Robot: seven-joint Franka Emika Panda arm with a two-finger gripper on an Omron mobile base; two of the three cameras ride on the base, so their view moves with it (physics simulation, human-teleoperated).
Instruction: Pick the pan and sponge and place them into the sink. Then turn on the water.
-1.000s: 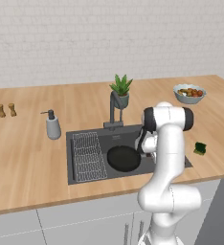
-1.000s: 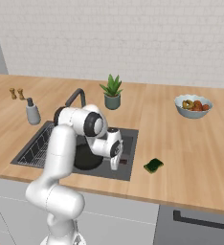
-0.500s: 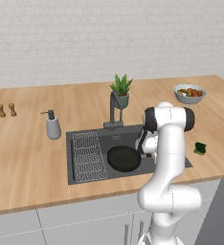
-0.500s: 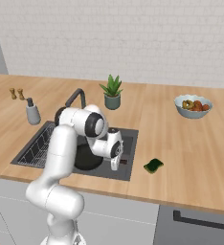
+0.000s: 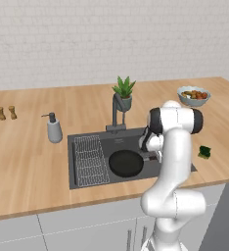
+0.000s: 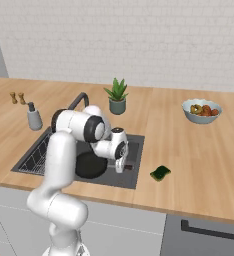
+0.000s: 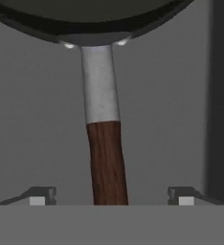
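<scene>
The round black pan [image 5: 125, 163] lies flat on the floor of the dark grey sink [image 5: 131, 138], right of the wire rack. Its reddish-brown handle [image 7: 106, 162] runs between the fingertips [image 7: 42, 194] of my gripper [image 7: 112, 194], which is open, with a gap on both sides of the handle. Low over the basin's right part, the gripper [image 6: 120, 167] points down at the pan [image 6: 89, 166]. On the counter right of the sink [image 6: 135, 145] rests the small green sponge [image 5: 204, 152] [image 6: 160, 173]. No stream comes from the angular faucet [image 5: 117, 110].
A wire grid rack [image 5: 89, 159] fills the sink's left part. A potted plant [image 5: 124, 92] stands behind the faucet. On the left are a soap dispenser [image 5: 53, 128] and two small shakers [image 5: 6, 112]. A fruit bowl [image 5: 193, 95] sits at the back right.
The arm has shifted slightly; the pan and the sponge stand where they stood a second ago. The base views are too small to show any move of the fingers.
</scene>
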